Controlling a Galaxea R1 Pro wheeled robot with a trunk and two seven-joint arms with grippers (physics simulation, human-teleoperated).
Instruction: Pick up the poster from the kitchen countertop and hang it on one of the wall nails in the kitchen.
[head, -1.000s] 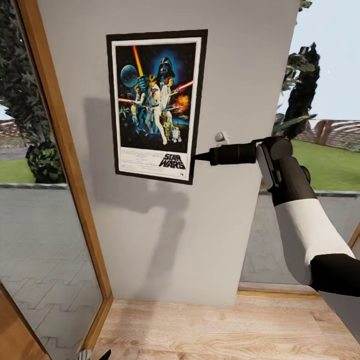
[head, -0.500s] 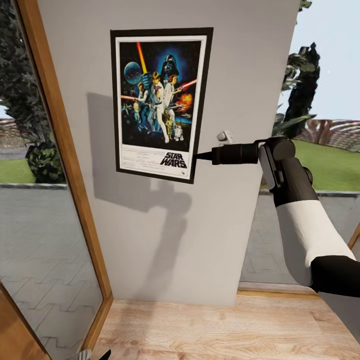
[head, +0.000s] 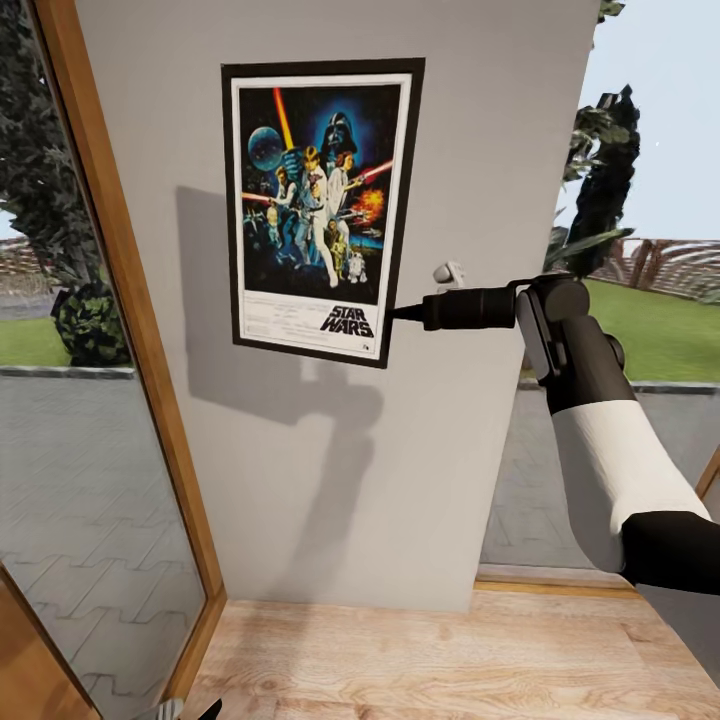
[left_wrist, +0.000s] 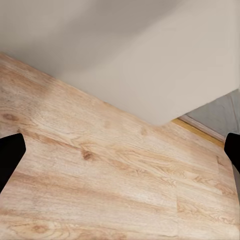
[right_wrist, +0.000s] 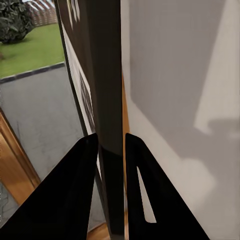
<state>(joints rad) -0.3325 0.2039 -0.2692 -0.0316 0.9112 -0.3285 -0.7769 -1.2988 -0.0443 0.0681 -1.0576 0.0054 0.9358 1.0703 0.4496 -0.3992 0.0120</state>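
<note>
Poster: I see the poster (head: 320, 210) upright against the grey wall panel (head: 460, 150), upper centre of the head view.
Right gripper: my right gripper (head: 395, 313) meets its lower right edge; the right wrist view shows the frame edge-on (right_wrist: 111, 125), both fingers (right_wrist: 82, 190) closed on it.
Left gripper: my left gripper (left_wrist: 120, 155) is spread wide over the wooden floor (left_wrist: 100, 190), holding nothing.
</note>
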